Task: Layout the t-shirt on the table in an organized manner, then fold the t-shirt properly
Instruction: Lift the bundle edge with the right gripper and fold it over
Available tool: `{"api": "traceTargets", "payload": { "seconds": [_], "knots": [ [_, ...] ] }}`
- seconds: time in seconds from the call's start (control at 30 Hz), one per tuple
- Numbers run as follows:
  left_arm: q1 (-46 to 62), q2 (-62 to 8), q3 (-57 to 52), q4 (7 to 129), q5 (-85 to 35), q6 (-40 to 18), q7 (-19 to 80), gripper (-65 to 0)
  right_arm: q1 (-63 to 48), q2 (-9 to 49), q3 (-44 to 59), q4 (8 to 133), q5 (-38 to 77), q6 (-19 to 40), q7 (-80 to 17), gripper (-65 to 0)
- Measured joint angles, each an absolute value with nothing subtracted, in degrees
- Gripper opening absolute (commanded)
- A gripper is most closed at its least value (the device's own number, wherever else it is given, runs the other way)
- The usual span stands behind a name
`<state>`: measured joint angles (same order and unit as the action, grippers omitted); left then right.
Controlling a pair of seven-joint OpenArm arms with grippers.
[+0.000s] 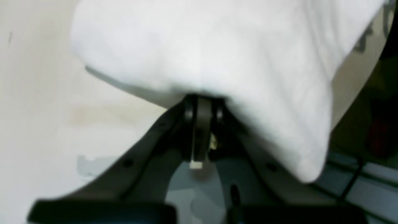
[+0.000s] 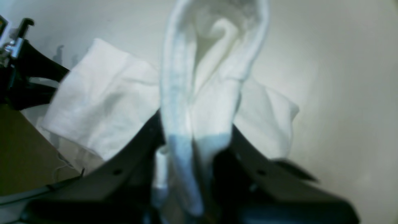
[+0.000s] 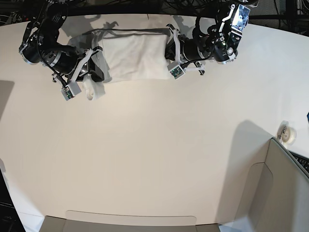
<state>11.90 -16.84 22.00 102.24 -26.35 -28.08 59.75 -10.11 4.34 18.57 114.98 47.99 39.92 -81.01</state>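
Note:
The white t-shirt (image 3: 130, 55) is bunched and stretched between my two grippers at the far edge of the table (image 3: 154, 145), with its print hidden. In the base view my left gripper (image 3: 167, 48) is on the shirt's right end. The left wrist view shows that gripper (image 1: 202, 99) shut on a fold of the t-shirt (image 1: 217, 46), which drapes over it. My right gripper (image 3: 98, 67) holds the shirt's left end. Close up, the right gripper (image 2: 196, 140) is shut on a ribbed edge of the t-shirt (image 2: 102, 102), which rises in a loop above the jaws.
A grey-beige box panel (image 3: 285, 193) stands at the table's near right corner, with a small tape roll (image 3: 288, 135) just behind it. A flat beige panel (image 3: 130, 222) lies along the near edge. Dark cables run beyond the table's far edge.

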Motion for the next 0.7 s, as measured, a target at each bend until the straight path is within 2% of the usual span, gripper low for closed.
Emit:
{"api": "traceTargets", "payload": {
  "seconds": [0.5, 0.7],
  "knots": [
    [11.9, -15.7, 22.1, 102.0, -26.1, -27.9, 59.7, -64.9, -8.4, -3.2, 15.4, 115.0, 46.5, 40.0, -81.0, -65.0],
    [11.9, -15.5, 22.1, 102.0, -26.0, -27.9, 59.7, -64.9, -8.1, -4.7, 7.2, 115.0, 41.0, 39.9, -80.4, -65.0]
  ]
}}
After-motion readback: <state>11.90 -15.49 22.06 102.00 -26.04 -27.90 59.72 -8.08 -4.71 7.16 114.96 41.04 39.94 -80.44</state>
